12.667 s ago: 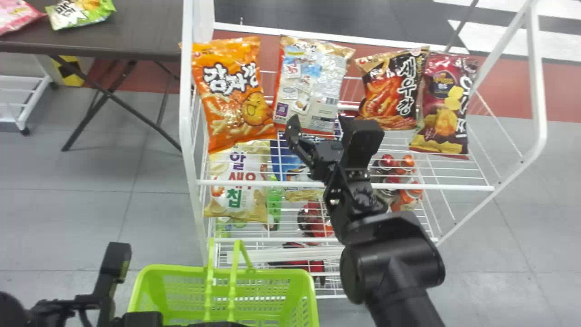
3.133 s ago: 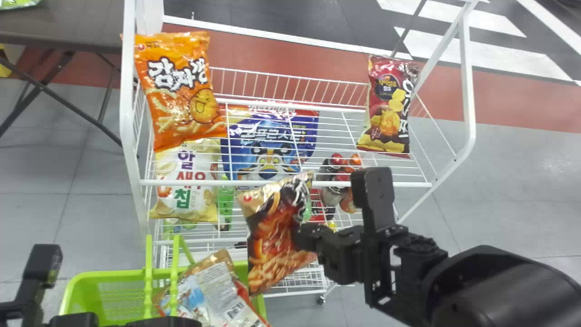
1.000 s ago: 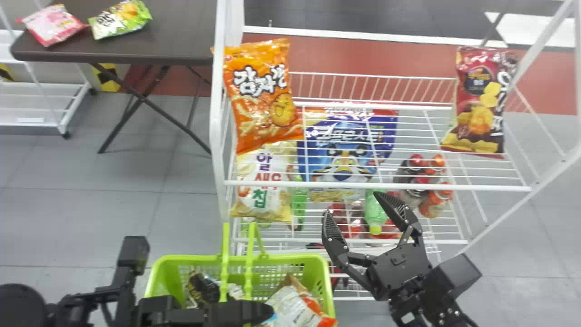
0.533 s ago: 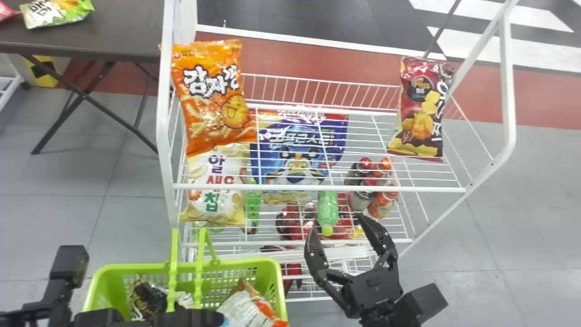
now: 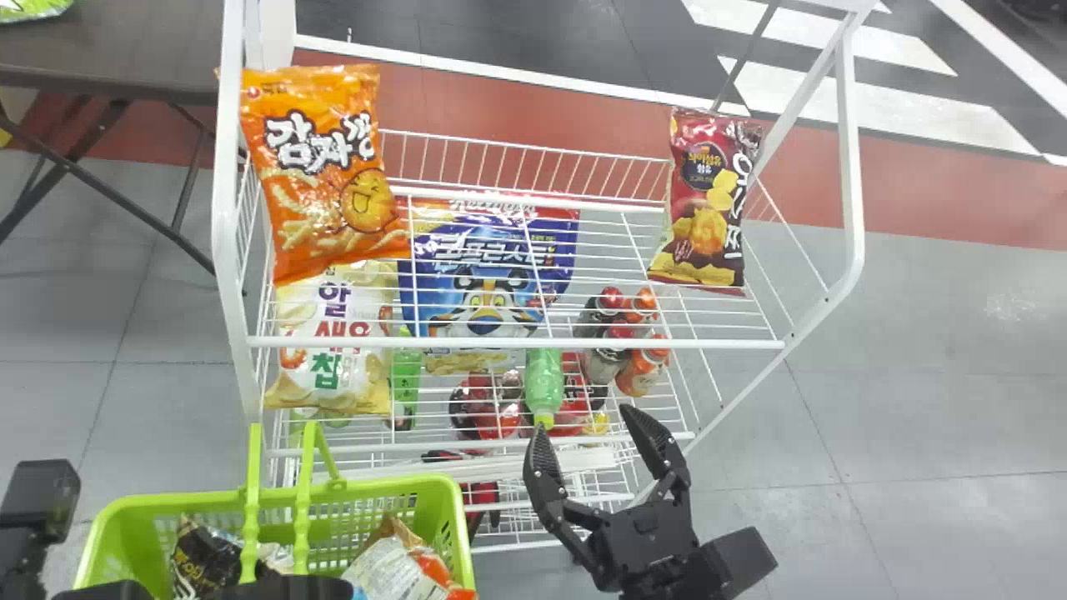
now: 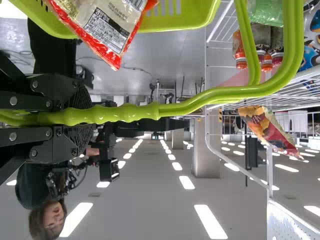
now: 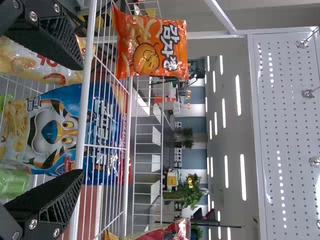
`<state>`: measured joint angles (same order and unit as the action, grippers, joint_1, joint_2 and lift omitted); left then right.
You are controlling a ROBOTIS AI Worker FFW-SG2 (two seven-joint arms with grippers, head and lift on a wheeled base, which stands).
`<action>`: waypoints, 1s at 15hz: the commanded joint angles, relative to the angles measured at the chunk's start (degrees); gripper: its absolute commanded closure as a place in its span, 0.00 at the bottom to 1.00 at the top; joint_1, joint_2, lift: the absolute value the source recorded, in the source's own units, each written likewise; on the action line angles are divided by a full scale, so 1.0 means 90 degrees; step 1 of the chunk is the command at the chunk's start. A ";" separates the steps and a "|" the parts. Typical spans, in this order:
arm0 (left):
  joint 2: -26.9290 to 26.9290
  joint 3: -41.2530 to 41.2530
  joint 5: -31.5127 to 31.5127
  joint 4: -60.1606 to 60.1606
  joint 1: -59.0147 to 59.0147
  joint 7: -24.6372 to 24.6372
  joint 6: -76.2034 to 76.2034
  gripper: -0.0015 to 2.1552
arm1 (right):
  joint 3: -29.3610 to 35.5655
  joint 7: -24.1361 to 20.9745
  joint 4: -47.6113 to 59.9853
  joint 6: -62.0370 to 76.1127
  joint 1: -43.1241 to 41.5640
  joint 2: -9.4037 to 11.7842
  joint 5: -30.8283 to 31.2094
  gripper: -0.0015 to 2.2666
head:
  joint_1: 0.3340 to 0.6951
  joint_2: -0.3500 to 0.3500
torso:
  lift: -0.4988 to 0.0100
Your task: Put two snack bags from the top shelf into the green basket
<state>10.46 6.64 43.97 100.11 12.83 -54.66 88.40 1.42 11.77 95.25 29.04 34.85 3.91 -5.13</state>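
Basket [image 5: 375,487] with two snack bags [image 5: 392,571] inside, handles [image 5: 252,500] tight in left gripper [image 5: 292,589], right gripper [image 5: 583,420] agape, empty

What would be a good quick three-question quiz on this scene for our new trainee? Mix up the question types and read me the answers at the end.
1. How many snack bags are on the top shelf?
2. True or false: the right gripper has its fingers apart with nothing between them.
3. What does the left gripper hold? (a) a bottle (b) the handles of the green basket (c) a snack bag

Key: 1. two, the orange bag and the dark red bag; 2. true; 3. b
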 commanded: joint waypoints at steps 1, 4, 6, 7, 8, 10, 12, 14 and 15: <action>0.0000 -0.0005 -0.0003 0.0010 0.0000 0.0009 0.0017 1.00 | 0.0038 0.0000 0.0041 0.0000 0.0054 -0.0024 -0.0006 0.03 | 1.00 0.05 | 0.98; 0.0000 -0.0015 -0.0003 0.0039 0.0010 0.0009 0.0017 1.00 | 0.0058 0.0000 0.0080 -0.0020 0.0093 -0.0034 -0.0006 0.03 | 1.00 0.04 | 0.98; 0.0000 -0.0015 0.0007 0.0049 0.0010 0.0019 0.0037 1.00 | 0.0058 0.0000 0.0090 -0.0039 0.0103 -0.0034 -0.0026 0.03 | 1.00 0.04 | 0.98; 0.0000 -0.0015 0.0016 0.0059 0.0010 0.0019 0.0037 1.00 | 0.0058 0.0000 0.0100 -0.0059 0.0103 -0.0034 -0.0026 0.03 | 1.00 0.04 | 0.98; 0.0000 -0.0015 0.0016 0.0059 0.0010 0.0028 0.0037 1.00 | 0.0058 0.0000 0.0100 -0.0078 0.0103 -0.0034 -0.0045 0.03 | 1.00 0.04 | 0.98; 0.0000 -0.0025 0.0016 0.0059 0.0010 0.0028 0.0037 1.00 | 0.0058 0.0000 0.0139 -0.0098 0.0132 -0.0034 -0.0055 0.03 | 1.00 0.03 | 0.98; 0.0000 -0.0025 0.0016 0.0059 0.0010 0.0038 0.0017 1.00 | 0.0058 0.0000 0.0159 -0.0098 0.0132 -0.0034 -0.0055 0.03 | 1.00 0.03 | 0.98; 0.0000 -0.0025 0.0016 0.0059 0.0010 0.0038 0.0017 1.00 | 0.0058 -0.0009 0.0159 -0.0117 0.0132 -0.0034 -0.0055 0.03 | 1.00 0.03 | 0.98; 0.0000 -0.0025 0.0016 0.0059 0.0010 0.0038 0.0037 1.00 | 0.0058 0.0000 0.0159 -0.0117 0.0132 -0.0034 -0.0055 0.03 | 1.00 0.03 | 0.98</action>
<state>10.46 6.42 44.12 100.64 12.92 -54.31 88.58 1.93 11.73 96.67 28.09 36.04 3.58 -5.63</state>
